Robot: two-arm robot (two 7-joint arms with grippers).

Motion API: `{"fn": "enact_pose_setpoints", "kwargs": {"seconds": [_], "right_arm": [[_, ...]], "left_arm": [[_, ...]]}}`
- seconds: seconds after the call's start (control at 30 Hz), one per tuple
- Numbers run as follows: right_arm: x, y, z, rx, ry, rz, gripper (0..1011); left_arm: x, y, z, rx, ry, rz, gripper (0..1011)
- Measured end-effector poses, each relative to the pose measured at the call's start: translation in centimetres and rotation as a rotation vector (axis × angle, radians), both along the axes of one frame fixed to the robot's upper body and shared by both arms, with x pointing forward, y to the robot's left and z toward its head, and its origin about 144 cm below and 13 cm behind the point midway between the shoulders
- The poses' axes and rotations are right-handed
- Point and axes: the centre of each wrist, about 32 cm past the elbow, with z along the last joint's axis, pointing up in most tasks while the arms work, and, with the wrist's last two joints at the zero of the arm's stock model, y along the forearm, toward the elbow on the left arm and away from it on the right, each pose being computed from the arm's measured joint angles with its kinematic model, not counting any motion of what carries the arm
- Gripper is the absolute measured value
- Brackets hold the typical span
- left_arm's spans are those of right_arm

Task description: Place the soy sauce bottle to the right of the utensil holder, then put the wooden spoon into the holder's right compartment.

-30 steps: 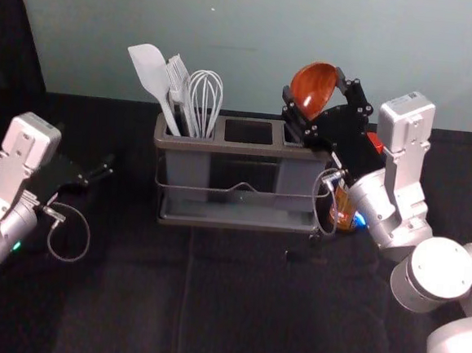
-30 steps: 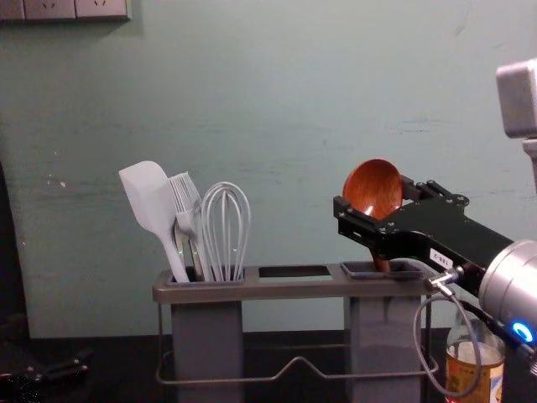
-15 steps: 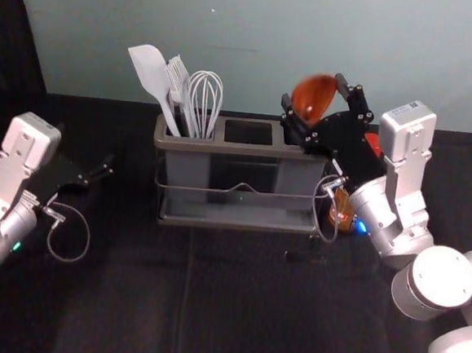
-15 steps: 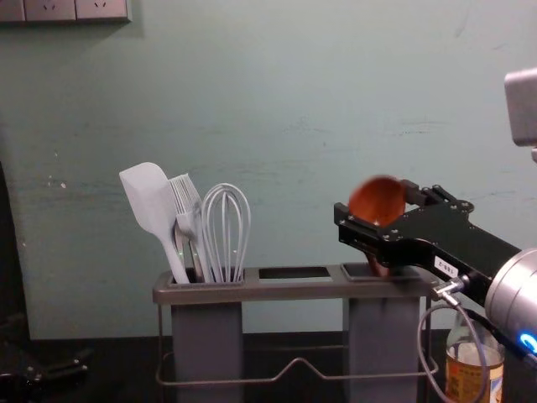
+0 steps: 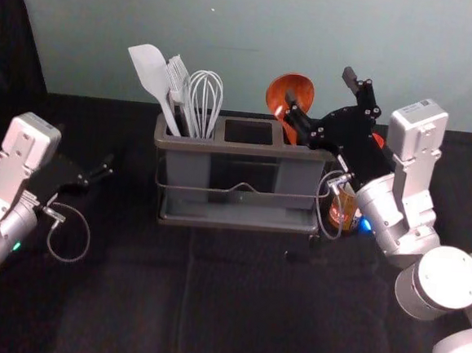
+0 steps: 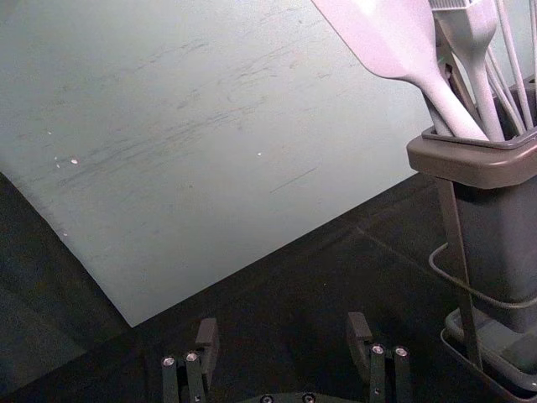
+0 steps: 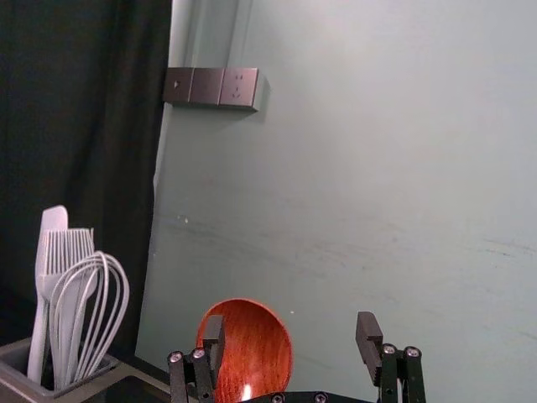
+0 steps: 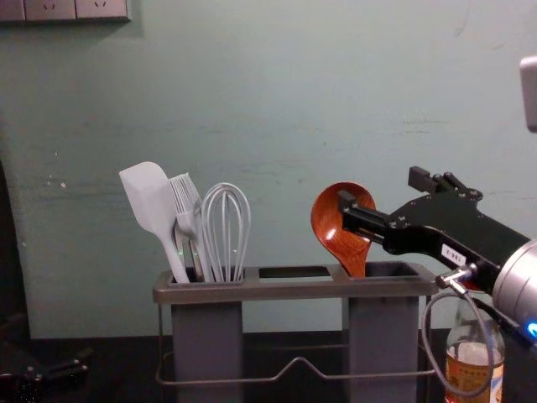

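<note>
One long, grey-brown plastic utensil holder (image 5: 238, 148) stands at my twelve o'clock. My right gripper (image 8: 382, 187) is at its two o'clock, jaws spread, gripping nothing; my left gripper (image 6: 284, 329) idles at its nine, jaws also parted. Near its four o'clock, the clear glass soy sauce bottle (image 8: 474, 369) with orange-yellow label looks slick and breakable; I'd clasp its body. The glossy red-brown wooden spoon (image 8: 331, 220) leans toward eleven o'clock in the right compartment (image 8: 382, 336): light, stiff, best pinched by its round bowl's edges.
</note>
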Motion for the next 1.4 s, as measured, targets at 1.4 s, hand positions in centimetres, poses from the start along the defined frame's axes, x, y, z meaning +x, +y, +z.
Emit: {"fn": "enact_pose_setpoints", "kwargs": {"seconds": [1.4], "right_arm": [[-6.4,-10.8,-3.5,0.061,-0.085,-0.285,1003]], "left_arm": [[0.0,0.0,0.0,0.0,0.0,0.0,1005]]}}
